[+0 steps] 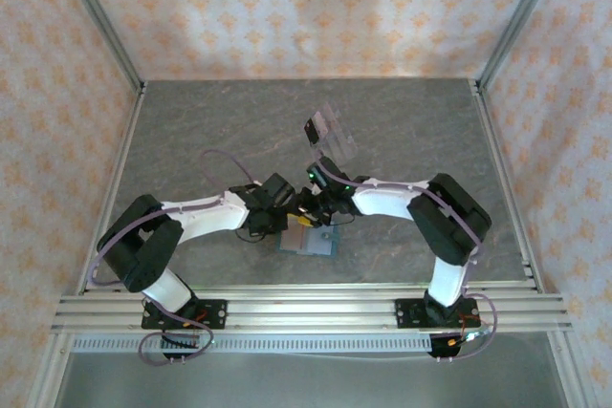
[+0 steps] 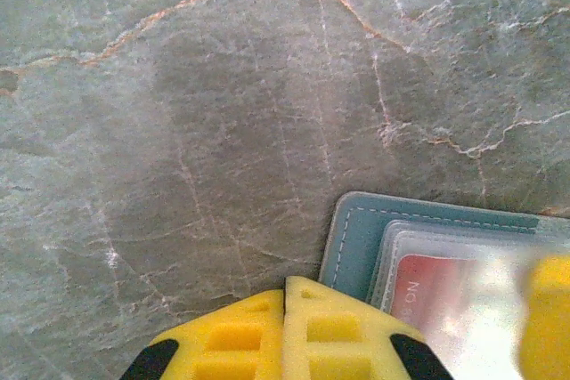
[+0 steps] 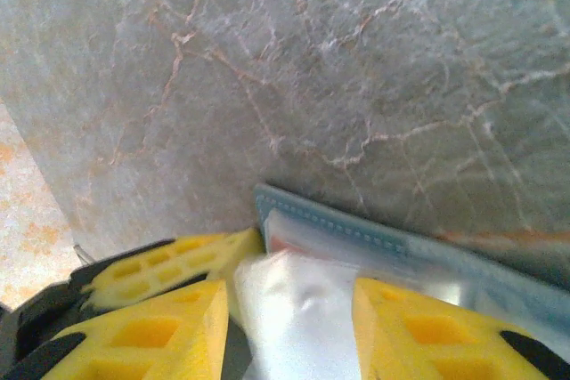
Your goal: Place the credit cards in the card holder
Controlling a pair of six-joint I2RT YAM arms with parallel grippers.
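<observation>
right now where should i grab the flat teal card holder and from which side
Probably the bare stitched corner border of the flat teal card holder, coming low from the left pincer side: it lies flat on the grey marbled table, and clear sleeves cover the rest.

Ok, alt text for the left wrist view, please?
The left claw, yellow and shut tight, sits beside the corner of a flat teal wallet whose clear plastic sleeve covers a red card, on a grey veined table.
</observation>
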